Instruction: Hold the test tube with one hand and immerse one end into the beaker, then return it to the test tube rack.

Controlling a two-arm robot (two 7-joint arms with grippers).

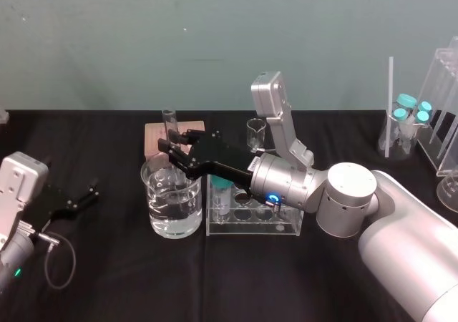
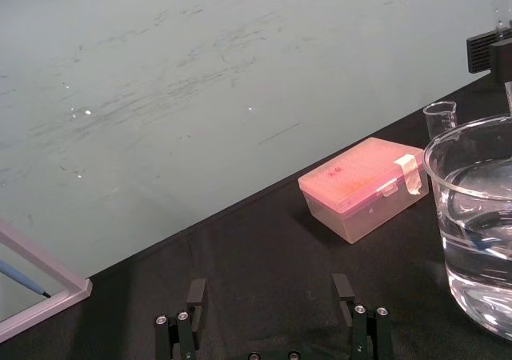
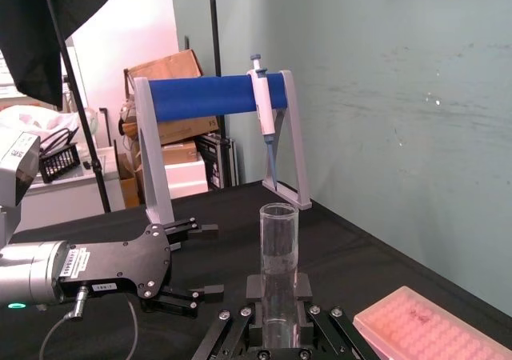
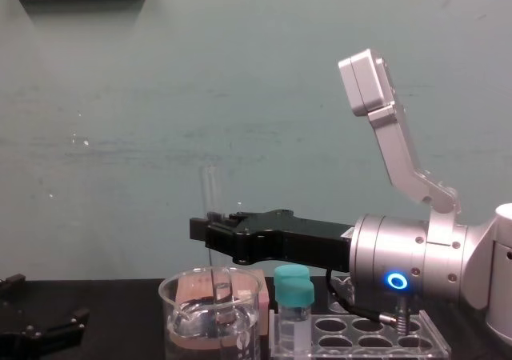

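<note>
The test tube stands upright in my right gripper, which is shut on it just above the beaker. Its lower end reaches down inside the beaker, which holds clear water; whether the tip touches the water I cannot tell. From the right wrist, the test tube rises between the fingers of the right gripper. From the chest, the test tube sticks up above the right gripper and the beaker. The test tube rack sits right of the beaker. My left gripper rests open at the far left.
A pink tip box lies behind the beaker, and a tiny beaker stands behind the rack. Two teal-capped vials stand in the rack. More vials sit in a glass beaker at back right. A blue pipette stand stands far left.
</note>
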